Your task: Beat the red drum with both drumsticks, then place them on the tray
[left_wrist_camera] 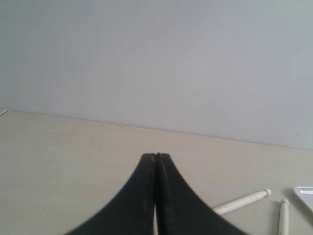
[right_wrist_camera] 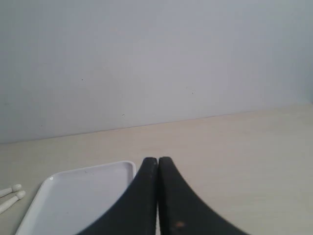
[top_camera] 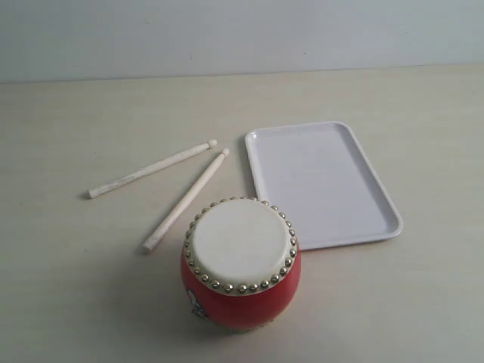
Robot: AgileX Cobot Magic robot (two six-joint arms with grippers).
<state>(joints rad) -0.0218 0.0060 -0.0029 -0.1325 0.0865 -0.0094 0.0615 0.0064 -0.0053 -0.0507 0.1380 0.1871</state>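
Note:
The red drum (top_camera: 240, 266) stands upright near the table's front, cream skin up, ringed by brass studs. Two pale wooden drumsticks lie flat on the table behind and left of it: one (top_camera: 151, 169) farther back, the other (top_camera: 185, 200) running down toward the drum's left. Their tips nearly meet beside the white tray (top_camera: 321, 182), which is bare. No arm shows in the exterior view. My left gripper (left_wrist_camera: 155, 155) is shut on nothing, with both drumsticks (left_wrist_camera: 242, 201) beyond it. My right gripper (right_wrist_camera: 157, 159) is shut and holds nothing, beside the tray (right_wrist_camera: 73, 196).
The pale wooden table (top_camera: 68, 287) ends at a plain grey wall (top_camera: 227, 34) behind. Nothing else lies on the table besides the drum, sticks and tray.

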